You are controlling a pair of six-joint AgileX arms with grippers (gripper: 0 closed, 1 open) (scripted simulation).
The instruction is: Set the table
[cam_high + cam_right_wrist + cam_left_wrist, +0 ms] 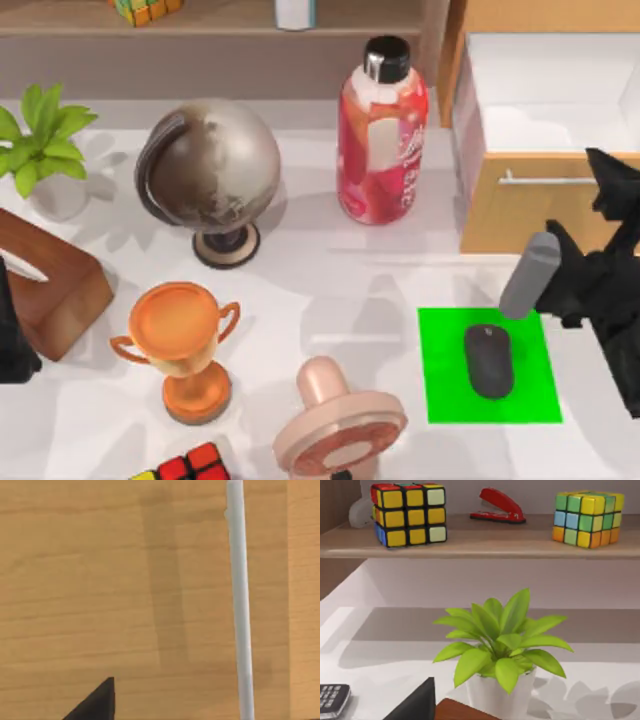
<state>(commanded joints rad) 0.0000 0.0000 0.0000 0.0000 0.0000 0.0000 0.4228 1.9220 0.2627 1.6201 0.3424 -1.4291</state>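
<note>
The right gripper (600,270) is at 3 o'clock, a dark shape cut off by the edge, before the wooden drawer (540,200); if its claw is apart or together I cannot tell; the left arm (12,340) is parked at 9 o'clock, mostly hidden. The smooth white table (330,270) spreads below everything; a rounded black mouse (488,360) lies on the flat green mat (440,385) at 4 o'clock; the drawer's thin pale handle (240,605) crosses the wood grain.
</note>
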